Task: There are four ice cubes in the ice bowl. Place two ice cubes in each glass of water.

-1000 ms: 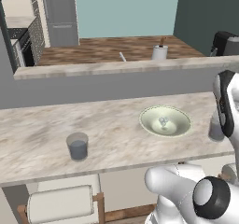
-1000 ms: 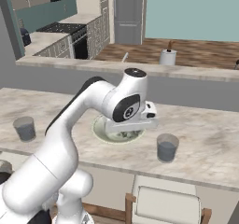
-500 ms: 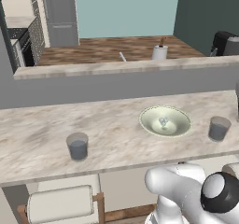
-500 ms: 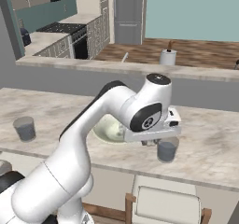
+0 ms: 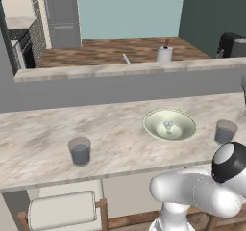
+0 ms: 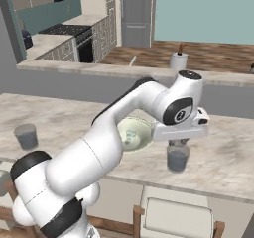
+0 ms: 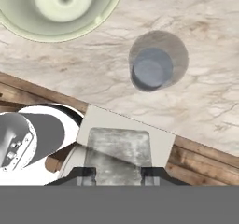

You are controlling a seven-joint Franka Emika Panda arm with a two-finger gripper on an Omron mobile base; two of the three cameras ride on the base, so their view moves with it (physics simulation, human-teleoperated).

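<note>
In the hand view my gripper (image 7: 118, 174) is shut on a translucent grey ice cube (image 7: 118, 154) held between its two fingertips. The right glass of water (image 7: 156, 64) stands on the counter a little ahead of the cube. In the right base view the gripper (image 6: 177, 142) hangs just above that glass (image 6: 177, 158). The ice bowl (image 5: 169, 125) sits to the left of it, with several ice cubes (image 5: 167, 125) at its middle. The other glass of water (image 5: 79, 151) stands far to the left on the counter.
The marble counter's front edge (image 7: 140, 120) runs close under the gripper, with a cream stool seat (image 6: 176, 217) below it. A white mug with a brown stick (image 6: 177, 61) stands beyond the raised ledge. A second stool (image 5: 62, 211) is at the left.
The arm has swung right from over the ice bowl to above the right glass, carrying the ice cube. Bowl and glasses have not moved.
</note>
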